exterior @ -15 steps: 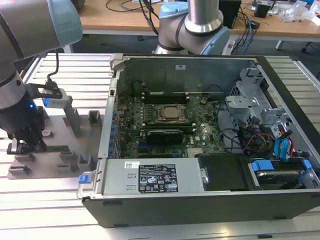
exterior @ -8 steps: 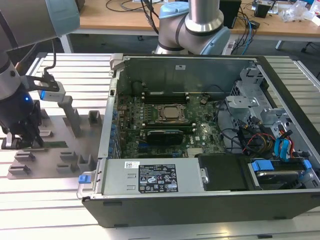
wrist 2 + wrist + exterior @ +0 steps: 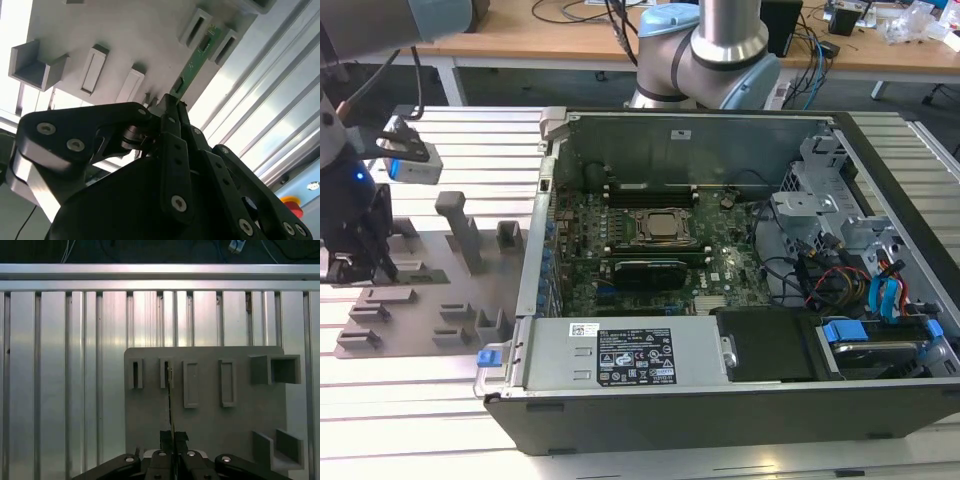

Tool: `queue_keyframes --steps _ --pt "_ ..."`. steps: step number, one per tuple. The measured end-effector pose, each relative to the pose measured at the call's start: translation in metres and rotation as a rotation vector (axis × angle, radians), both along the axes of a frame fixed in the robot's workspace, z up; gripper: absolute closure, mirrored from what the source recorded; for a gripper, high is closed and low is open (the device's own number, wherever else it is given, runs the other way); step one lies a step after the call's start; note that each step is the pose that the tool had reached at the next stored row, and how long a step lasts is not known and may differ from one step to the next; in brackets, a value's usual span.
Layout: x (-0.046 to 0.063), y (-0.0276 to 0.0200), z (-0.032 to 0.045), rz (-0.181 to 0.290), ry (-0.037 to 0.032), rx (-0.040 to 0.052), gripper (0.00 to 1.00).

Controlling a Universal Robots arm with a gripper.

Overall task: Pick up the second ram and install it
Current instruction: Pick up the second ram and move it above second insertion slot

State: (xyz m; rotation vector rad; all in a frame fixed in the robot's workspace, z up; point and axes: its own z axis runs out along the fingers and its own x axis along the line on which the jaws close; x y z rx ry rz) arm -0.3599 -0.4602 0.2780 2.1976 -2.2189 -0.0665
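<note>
Fixture plate (image 3: 125, 35): end effector (image 3: 172, 102) hides ram (image 3: 192, 67) end.

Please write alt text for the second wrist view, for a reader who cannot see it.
The black gripper is closed on one end of the second ram, a green stick whose far end lies between grey fixture blocks.

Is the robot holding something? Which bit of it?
Yes. The gripper pinches the ram, a thin green stick, by one end; its other end reaches the grey fixture blocks.
</note>
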Motion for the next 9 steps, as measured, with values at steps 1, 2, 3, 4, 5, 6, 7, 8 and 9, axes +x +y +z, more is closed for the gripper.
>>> queue_keyframes --steps 1,2,3,4,5,6,7,8,9 --pt "0.0 0.0 0.0018 0.0 -0.0001 0.0001 0.87" --pt "0.0 0.0 0.0057 0.0 0.0 0.0001 0.87" --pt "0.0 0.0 0.009 0.0 0.0 0.0 0.87" --pt "0.0 0.0 0.012 0.0 0.0 0.0 0.87" --pt "0.0 0.0 0.0165 0.0 0.0 0.0001 0.87" --pt "0.0 0.0 0.0198 0.0 0.0 0.0 0.87" --pt "0.0 0.0 0.0231 0.0 0.0 0.0001 0.87" --pt "0.0 0.0 0.0276 0.0 -0.0001 0.0001 0.87" --pt "0.0 0.0 0.0309 0.0 0.0 0.0001 0.87"
